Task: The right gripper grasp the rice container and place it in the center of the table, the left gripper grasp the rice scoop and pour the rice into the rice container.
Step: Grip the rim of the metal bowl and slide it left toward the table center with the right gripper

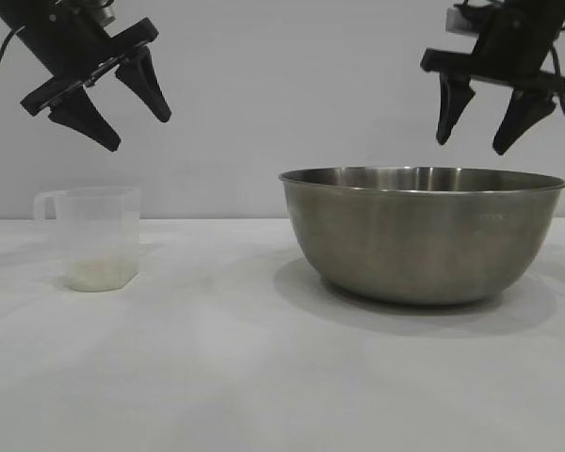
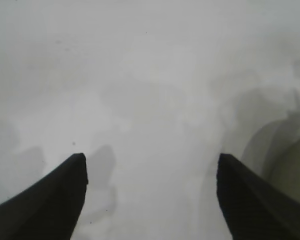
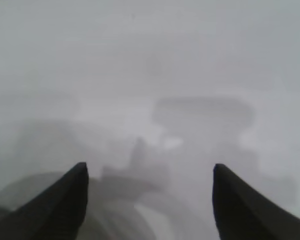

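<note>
The rice container point(image 1: 422, 234), a big steel bowl, stands on the white table point(image 1: 217, 377) right of the middle. Above its right rim hangs my right gripper point(image 1: 474, 143), open and holding nothing; in the right wrist view the right gripper point(image 3: 149, 167) spans a blurred curve of the bowl's rim point(image 3: 155, 215). At the left stands the rice scoop point(image 1: 96, 237), a translucent cup with a thin layer of rice point(image 1: 100, 274) in its bottom. My left gripper point(image 1: 140, 132) hovers open above it, tilted. In the left wrist view the left gripper point(image 2: 151, 157) has only bare table between its fingers.
A plain pale wall point(image 1: 282, 94) closes the back. Bare table lies between the scoop and the bowl and across the front.
</note>
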`<action>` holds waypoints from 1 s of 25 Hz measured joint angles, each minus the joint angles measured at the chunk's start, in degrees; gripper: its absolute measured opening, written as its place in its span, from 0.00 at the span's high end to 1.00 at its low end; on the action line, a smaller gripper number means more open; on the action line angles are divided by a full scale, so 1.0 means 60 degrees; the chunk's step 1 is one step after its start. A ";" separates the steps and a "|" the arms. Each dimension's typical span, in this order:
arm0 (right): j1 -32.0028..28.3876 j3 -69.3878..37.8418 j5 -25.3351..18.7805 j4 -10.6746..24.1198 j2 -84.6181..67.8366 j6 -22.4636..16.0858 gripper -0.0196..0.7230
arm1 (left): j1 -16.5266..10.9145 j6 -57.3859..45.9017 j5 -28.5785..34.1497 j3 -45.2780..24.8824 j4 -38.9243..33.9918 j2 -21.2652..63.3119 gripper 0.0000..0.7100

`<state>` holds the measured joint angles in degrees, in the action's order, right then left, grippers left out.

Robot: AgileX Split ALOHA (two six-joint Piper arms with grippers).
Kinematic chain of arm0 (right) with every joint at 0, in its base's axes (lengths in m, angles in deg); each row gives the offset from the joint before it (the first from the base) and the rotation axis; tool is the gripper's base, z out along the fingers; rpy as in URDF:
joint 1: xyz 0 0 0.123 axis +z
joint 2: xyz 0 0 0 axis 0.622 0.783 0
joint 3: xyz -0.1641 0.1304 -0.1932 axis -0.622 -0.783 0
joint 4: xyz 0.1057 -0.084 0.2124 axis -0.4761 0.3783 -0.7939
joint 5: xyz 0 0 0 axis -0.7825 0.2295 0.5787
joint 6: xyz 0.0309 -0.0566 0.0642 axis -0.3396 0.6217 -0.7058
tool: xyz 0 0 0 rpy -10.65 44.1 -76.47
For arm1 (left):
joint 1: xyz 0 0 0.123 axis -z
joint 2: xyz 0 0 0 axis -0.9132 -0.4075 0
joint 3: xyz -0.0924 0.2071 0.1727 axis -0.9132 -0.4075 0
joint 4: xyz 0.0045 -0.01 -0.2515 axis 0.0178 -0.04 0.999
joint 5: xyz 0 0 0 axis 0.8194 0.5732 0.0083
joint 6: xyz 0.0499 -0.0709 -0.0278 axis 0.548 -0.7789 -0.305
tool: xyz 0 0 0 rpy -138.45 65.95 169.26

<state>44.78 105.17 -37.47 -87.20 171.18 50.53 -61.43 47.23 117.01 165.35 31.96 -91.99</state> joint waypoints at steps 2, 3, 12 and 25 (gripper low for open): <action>0.0000 0.0000 -0.0799 0.0000 -0.0080 0.0019 0.32 | 0.0000 0.0000 0.0000 0.0000 0.0000 0.0000 0.29; 0.0000 0.0000 -0.1242 0.0000 -0.0084 0.0019 0.32 | 0.0000 0.0000 0.0000 0.0000 0.0000 0.0000 0.29; 0.0000 0.0000 -0.2648 -0.0336 -0.0084 0.0060 0.32 | 0.0000 0.0000 0.0000 0.0000 0.0000 0.0000 0.29; 0.0000 0.0000 -0.2649 -0.0336 0.0714 0.0028 0.53 | 0.0000 0.0000 0.0000 0.0000 0.0000 0.0000 0.29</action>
<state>44.78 105.17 -53.36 -89.21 175.46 50.71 -61.43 47.23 117.01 165.35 31.96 -91.99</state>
